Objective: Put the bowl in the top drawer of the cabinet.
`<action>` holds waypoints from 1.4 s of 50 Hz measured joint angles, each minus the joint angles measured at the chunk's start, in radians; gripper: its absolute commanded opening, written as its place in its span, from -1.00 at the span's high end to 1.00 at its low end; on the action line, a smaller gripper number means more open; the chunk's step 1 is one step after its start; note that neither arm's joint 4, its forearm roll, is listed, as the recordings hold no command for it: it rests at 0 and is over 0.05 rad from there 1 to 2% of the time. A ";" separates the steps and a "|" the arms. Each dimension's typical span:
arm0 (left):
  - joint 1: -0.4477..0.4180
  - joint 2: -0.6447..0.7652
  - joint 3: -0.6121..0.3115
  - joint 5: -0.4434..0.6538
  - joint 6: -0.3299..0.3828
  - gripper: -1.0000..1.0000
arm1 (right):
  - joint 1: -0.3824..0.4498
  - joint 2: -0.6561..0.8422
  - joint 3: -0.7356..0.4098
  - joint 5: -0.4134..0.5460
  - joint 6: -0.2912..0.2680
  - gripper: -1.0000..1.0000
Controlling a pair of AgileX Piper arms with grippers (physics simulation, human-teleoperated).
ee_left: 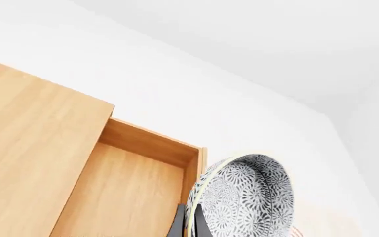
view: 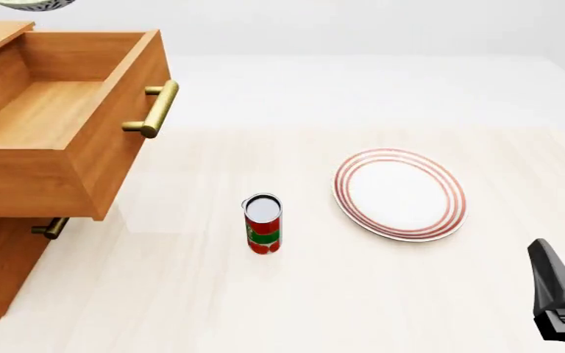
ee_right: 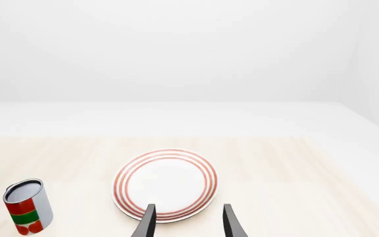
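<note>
Above the cabinet (view: 8, 279), top-left of front view, the bowl (ee_left: 246, 195) is held tilted on edge, only a sliver showing w/ most cut off by the frame. Deep round shape, white w/ fine grey-black floral print. Left gripper (ee_left: 188, 224) fingers clamp its rim, one each side. Top drawer (view: 76, 158) stands pulled open, smooth orange-brown wood box, brass bar handle (view: 155, 109). Right gripper (ee_right: 188, 222) fingers are apart, nothing between, near the flat red-ringed plate (view: 400, 193) on the pale tabletop (view: 165, 294). Can (view: 262, 223) upright, red/green label, text unreadable.
</note>
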 measured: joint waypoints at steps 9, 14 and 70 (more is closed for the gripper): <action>0.054 0.003 0.012 -0.003 0.005 1.00 | 0.000 0.000 0.000 0.000 0.000 -1.00; 0.079 0.010 0.012 -0.003 0.011 1.00 | 0.000 0.000 0.000 0.000 0.000 -1.00; 0.168 0.146 -0.057 0.023 0.113 1.00 | 0.000 0.000 0.000 0.000 0.000 -1.00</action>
